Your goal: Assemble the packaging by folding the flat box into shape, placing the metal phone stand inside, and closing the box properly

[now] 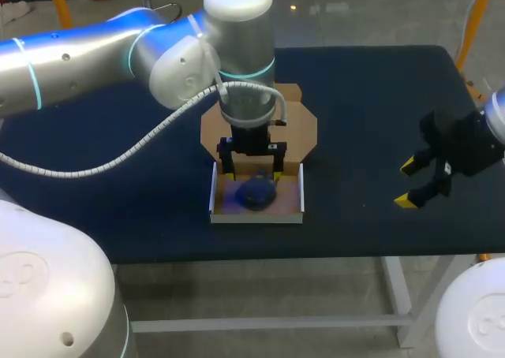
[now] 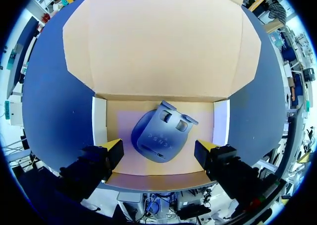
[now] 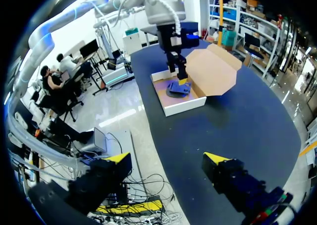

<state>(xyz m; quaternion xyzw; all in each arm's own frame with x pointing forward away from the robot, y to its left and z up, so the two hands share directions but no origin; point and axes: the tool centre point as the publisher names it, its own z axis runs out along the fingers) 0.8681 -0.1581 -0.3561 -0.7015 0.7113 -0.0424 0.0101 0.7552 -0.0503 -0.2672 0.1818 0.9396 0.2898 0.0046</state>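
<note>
Count: 1 box point(image 1: 256, 218), 1 stand point(image 2: 161, 136), 2 arms, all on one dark worktop point(image 1: 371, 106).

Box: folded up into a shallow tray with white walls. It sits near the worktop's near edge, a bit left of centre. Its long axis runs left-right along that edge. The lid point(image 1: 300, 129) is open and lies flat on the worktop, hinged at the tray's far wall and pointing to the far edge. The side flaps are splayed out.

Stand: blue-grey metal, lying flat on the tray floor, about centred. Its long axis runs roughly near-far across the tray, skewed a little. The end with two cutouts points at the lid hinge, and the rounded end points at the near wall. It is clear of all four walls.

Left arm point(image 1: 237, 50): comes in from the left and hangs straight down over the tray. Left jaws are wide apart, with the yellow tips point(image 2: 115, 148) still above the tray, one on each side of the stand's rounded end. There is a gap on both sides, so nothing is gripped.

Right arm point(image 1: 473, 145): at the worktop's right edge, well apart from the box. Right jaws are spread wide, with the tips point(image 3: 119, 158) over the near right part of the worktop and nothing between them. From its wrist view the box and left arm are far ahead.
</note>
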